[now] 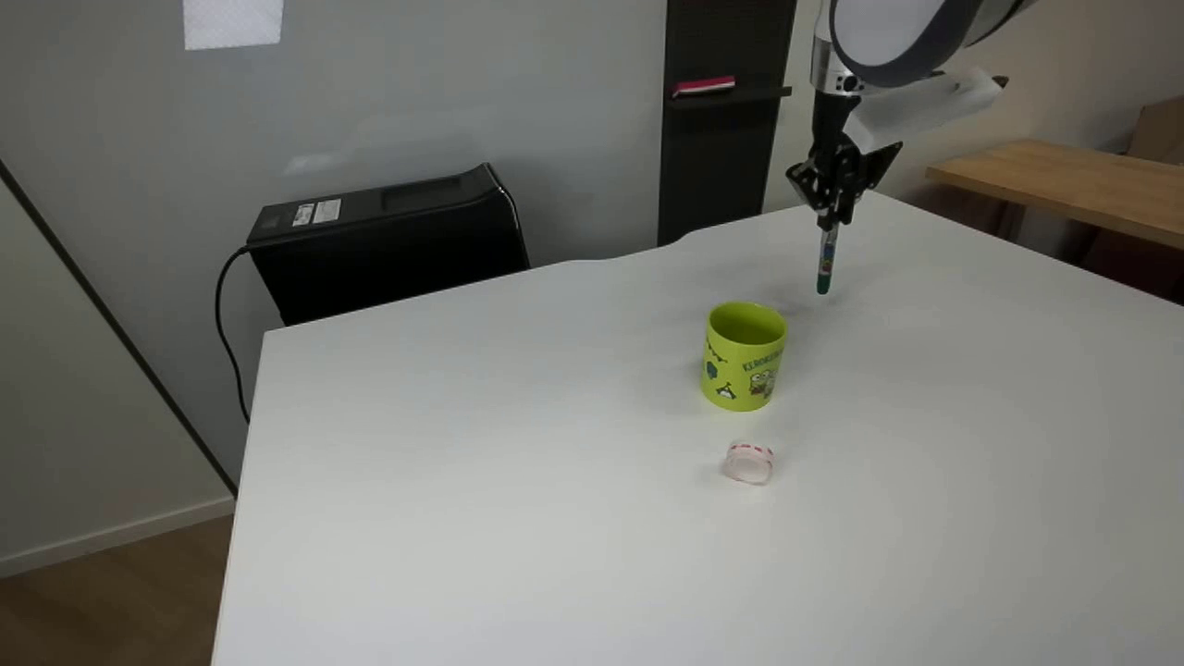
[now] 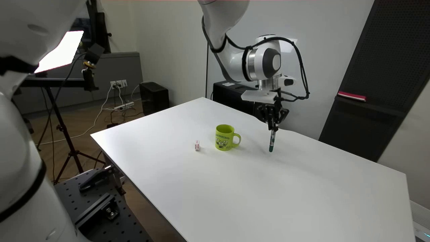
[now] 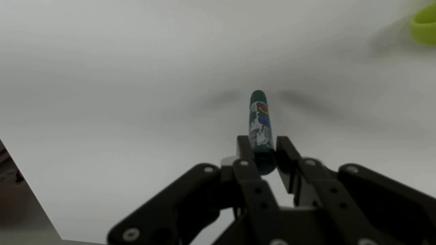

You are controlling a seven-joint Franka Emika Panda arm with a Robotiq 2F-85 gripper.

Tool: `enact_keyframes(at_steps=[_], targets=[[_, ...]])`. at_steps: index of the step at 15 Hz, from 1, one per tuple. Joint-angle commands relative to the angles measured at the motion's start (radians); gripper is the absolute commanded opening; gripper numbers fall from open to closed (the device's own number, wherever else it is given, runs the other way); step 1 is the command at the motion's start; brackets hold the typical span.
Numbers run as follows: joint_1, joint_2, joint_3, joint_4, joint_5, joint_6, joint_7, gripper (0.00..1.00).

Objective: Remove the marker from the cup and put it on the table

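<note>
My gripper (image 1: 834,218) is shut on the marker (image 1: 826,264), a thin stick with a green end and a colourful label. The marker points down, nearly upright, beside the cup. The gripper (image 2: 273,127) and marker (image 2: 272,141) also show in an exterior view. In the wrist view the marker (image 3: 260,122) sits between the fingertips (image 3: 263,140). Its lower tip is near the white table (image 1: 518,481); I cannot tell whether it touches. The lime-green cup (image 1: 740,375) stands upright on the table, its handle (image 2: 237,139) towards the marker. Only the cup's edge (image 3: 424,34) shows in the wrist view.
A small clear whitish object (image 1: 749,462) lies on the table near the cup; it also shows in an exterior view (image 2: 197,145). A black box (image 1: 388,245) stands behind the table edge. A brown wooden table (image 1: 1064,180) is beyond the far corner.
</note>
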State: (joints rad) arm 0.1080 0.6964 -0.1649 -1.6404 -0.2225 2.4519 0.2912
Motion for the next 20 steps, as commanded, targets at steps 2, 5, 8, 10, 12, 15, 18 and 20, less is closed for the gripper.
enact_keyframes(at_steps=[2,5,8,10,12,15,18,20], targets=[[0.121,-0.066,-0.143,-0.213,-0.14,0.279,0.192,0.04],[0.181,-0.074,-0.225,-0.306,-0.158,0.444,0.239,0.04],[0.24,-0.065,-0.284,-0.378,-0.112,0.588,0.229,0.04],[0.286,-0.05,-0.333,-0.418,-0.07,0.693,0.21,0.04],[0.327,-0.039,-0.369,-0.446,0.003,0.772,0.168,0.04],[0.368,-0.024,-0.389,-0.478,0.142,0.868,0.086,0.04],[0.358,-0.038,-0.342,-0.503,0.266,0.899,0.001,0.04],[0.343,-0.051,-0.303,-0.516,0.326,0.89,-0.032,0.04]])
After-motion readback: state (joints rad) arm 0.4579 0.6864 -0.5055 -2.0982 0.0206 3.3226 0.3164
